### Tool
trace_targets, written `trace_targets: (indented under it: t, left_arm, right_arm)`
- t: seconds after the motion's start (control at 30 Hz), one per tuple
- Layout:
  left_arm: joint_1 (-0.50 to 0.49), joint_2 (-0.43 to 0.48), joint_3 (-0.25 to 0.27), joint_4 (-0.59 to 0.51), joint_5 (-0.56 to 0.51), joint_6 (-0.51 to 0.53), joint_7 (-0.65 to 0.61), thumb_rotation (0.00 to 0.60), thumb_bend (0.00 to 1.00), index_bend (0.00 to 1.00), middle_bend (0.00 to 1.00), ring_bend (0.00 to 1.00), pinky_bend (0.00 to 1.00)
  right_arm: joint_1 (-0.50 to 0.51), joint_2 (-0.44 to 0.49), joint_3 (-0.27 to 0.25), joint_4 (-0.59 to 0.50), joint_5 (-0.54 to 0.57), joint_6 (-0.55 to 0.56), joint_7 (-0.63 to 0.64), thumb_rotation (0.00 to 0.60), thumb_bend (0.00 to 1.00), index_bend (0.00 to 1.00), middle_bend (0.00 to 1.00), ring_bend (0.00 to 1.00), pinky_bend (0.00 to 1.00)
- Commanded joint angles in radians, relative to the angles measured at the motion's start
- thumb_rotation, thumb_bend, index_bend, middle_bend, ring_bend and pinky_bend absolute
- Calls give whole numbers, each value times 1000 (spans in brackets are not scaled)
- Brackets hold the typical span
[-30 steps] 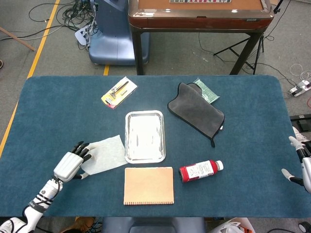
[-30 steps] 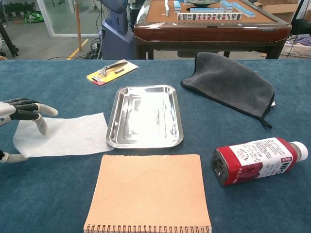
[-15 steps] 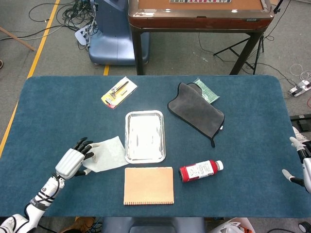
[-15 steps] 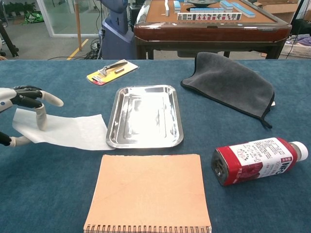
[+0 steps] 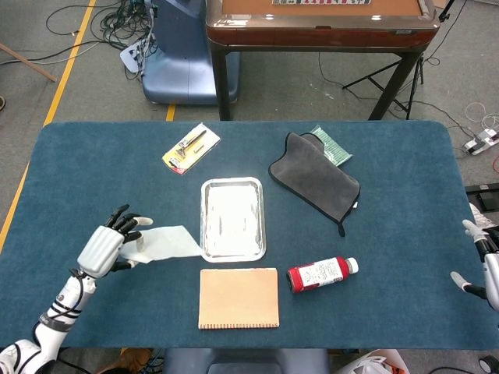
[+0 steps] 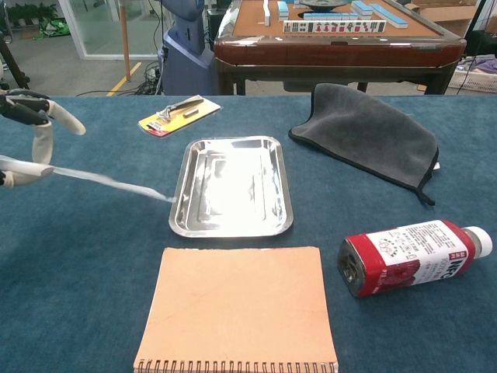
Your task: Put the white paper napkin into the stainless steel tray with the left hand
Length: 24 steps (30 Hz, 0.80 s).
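My left hand pinches the left end of the white paper napkin between thumb and a finger and holds it off the table. The napkin hangs stretched toward the right, its far corner touching or nearly touching the left rim of the stainless steel tray. The tray is empty and lies mid-table. My right hand shows only at the right edge of the head view, raised well above table height, holding nothing.
A tan spiral notebook lies just in front of the tray. A red bottle lies on its side to the right. A dark grey cloth and a yellow tool card lie farther back.
My left hand has risen with the napkin's left end pinched. The napkin has come up off the table and now hangs slanted toward the tray's left rim.
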Motion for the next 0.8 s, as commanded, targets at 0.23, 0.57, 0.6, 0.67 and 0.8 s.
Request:
trace_targets:
  t: [0.23, 0.57, 0.6, 0.67, 0.8]
  left_arm:
    - [-43, 25, -69, -82, -30, -5, 26, 600, 312, 682, 328, 215, 67]
    - [-137, -4, -147, -226, -83, -97, 236, 600, 311, 669, 330, 216, 67]
    - [-144, -16, -148, -230, -88, -106, 261, 600, 311, 668, 330, 216, 67]
    - [-160, -51, -149, -229, -100, -127, 318, 600, 311, 665, 330, 216, 67]
    - [-192, -134, -156, -213, -136, -168, 400, 600, 311, 657, 330, 214, 67]
  right_arm:
    - [-3, -1, -2, 0, -6, 4, 4, 600, 134, 136, 258, 160, 212]
    - [-6, 2, -4, -2, -14, 11, 9, 600, 134, 135, 258, 160, 212]
    - [-8, 2, -5, 0, -13, 12, 11, 600, 134, 135, 258, 160, 212]
    - [-12, 0, -7, 3, -10, 13, 16, 600, 134, 136, 258, 160, 212]
    - [-16, -1, -9, 10, -8, 13, 24, 600, 134, 136, 258, 160, 212]
